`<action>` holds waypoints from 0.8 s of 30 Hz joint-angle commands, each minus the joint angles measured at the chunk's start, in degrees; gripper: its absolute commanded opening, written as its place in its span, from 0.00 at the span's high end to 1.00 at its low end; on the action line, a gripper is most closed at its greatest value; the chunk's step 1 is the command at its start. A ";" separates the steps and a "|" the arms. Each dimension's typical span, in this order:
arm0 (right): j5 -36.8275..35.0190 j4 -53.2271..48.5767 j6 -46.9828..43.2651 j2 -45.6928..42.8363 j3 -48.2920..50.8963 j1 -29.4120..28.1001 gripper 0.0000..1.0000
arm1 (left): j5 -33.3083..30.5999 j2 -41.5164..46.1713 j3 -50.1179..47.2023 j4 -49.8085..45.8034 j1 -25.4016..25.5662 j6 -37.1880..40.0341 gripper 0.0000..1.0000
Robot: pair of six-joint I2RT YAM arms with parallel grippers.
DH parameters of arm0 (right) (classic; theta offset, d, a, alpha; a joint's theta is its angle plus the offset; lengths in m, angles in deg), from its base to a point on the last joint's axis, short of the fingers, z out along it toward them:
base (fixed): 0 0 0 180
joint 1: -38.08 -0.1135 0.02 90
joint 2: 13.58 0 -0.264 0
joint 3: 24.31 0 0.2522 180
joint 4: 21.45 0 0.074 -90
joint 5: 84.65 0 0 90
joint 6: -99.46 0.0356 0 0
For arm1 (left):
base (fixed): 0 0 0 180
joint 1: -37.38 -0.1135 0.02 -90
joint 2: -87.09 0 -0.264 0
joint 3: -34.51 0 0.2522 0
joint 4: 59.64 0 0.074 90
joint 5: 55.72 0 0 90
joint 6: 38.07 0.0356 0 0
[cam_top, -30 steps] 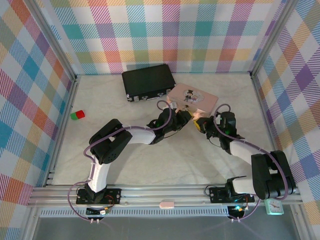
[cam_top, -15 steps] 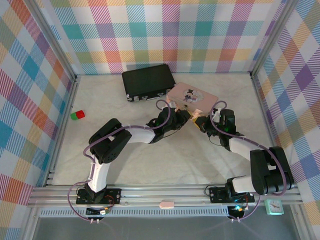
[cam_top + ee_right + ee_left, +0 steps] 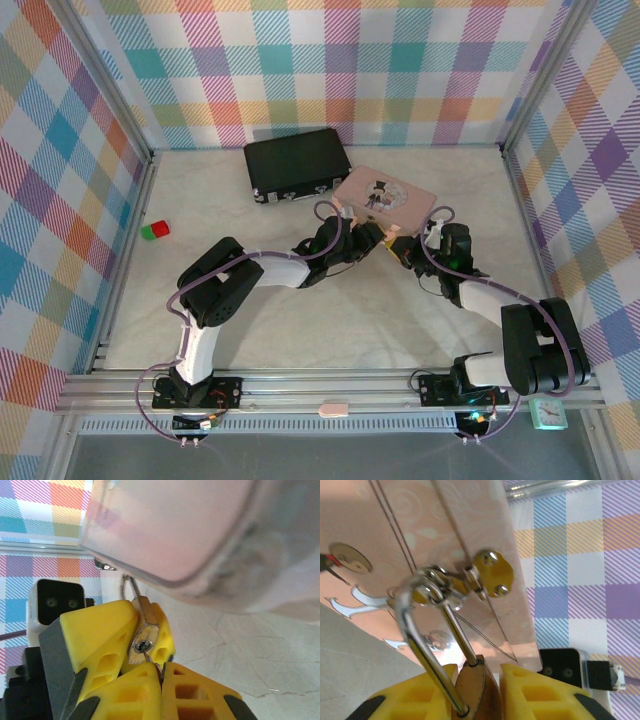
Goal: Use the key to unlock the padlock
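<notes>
The padlock [image 3: 477,682] hangs by its shackle [image 3: 415,625] from the clasp [image 3: 490,572] on the front of the box [image 3: 445,520], just right of centre in the top view. The left fingers [image 3: 527,690] are clamped on its brass body from both sides, at the bottom of the left wrist view. In the right wrist view the keyhole [image 3: 143,645] sits at frame centre, facing the right fingers [image 3: 195,695]. These are pressed together on what looks like the key [image 3: 151,656], a thin dark sliver running from their seam up to the keyhole. How deep it sits cannot be told.

The work seems to be at insertion or the first turn, and the risks are mostly about grip and alignment. The key is tiny and little of it shows beyond the fingers, so a twist could make it slip or roll between them and drop to the surface [image 3: 240,645]. If the key is off the keyhole's axis, pushing would jam it or shove the padlock sideways. The padlock could then rotate in the left grip, since the shackle pivots freely in the clasp. Hard torque might also drag the box, which nothing is holding down. The two sets of fingers are nearly touching, so a turn of the right wrist risks a collision.
</notes>
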 commanded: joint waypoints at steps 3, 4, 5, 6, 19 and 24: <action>2.54 4.09 0.74 0.02 1.30 -0.37 1.00 | 2.69 0.31 0.80 4.53 0.13 1.68 0.64; 2.46 4.04 0.75 0.06 1.41 -0.40 1.00 | 2.63 0.13 0.90 4.58 -0.04 1.68 0.64; 2.42 4.00 0.71 0.14 1.52 -0.36 1.00 | 2.53 0.01 0.90 4.49 -0.10 1.58 0.63; 2.41 3.89 0.82 0.28 1.63 -0.33 1.00 | 2.46 -0.16 0.90 4.53 -0.17 1.36 0.63; 1.62 5.04 0.56 0.42 3.69 -0.60 1.00 | 0.27 -0.66 -0.33 3.35 -1.29 0.70 0.70; -0.73 5.36 0.82 0.02 3.89 -1.53 1.00 | 0.16 -1.25 -0.15 3.93 -1.23 0.46 0.96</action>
